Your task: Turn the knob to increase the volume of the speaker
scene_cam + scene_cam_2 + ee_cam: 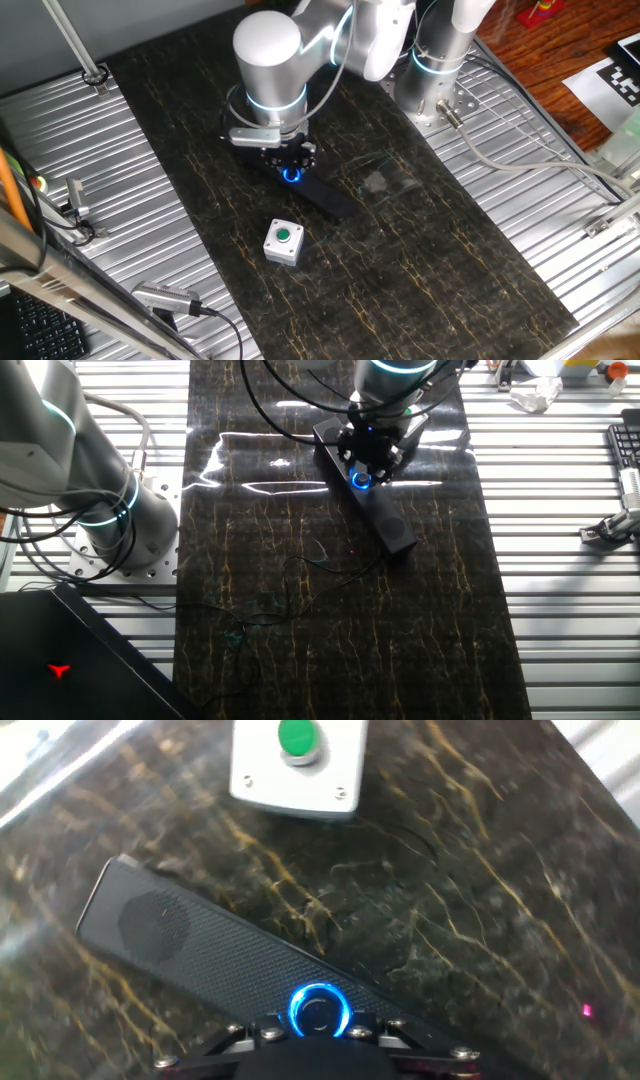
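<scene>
The speaker is a long flat black bar lying slantwise on the dark marbled mat; it also shows in one fixed view and in the other fixed view. The knob is a small black dial inside a glowing blue ring near the bar's middle, and its glow shows in both fixed views. My gripper hangs straight over the knob, low and close to it. In the hand view its black body covers the ring's near edge. The fingertips are hidden, so grip and contact are unclear.
A small grey box with a green button stands on the mat just off the speaker's long side, also in the hand view. Ribbed metal table panels flank the mat. A second arm's base and a thin cable lie nearby.
</scene>
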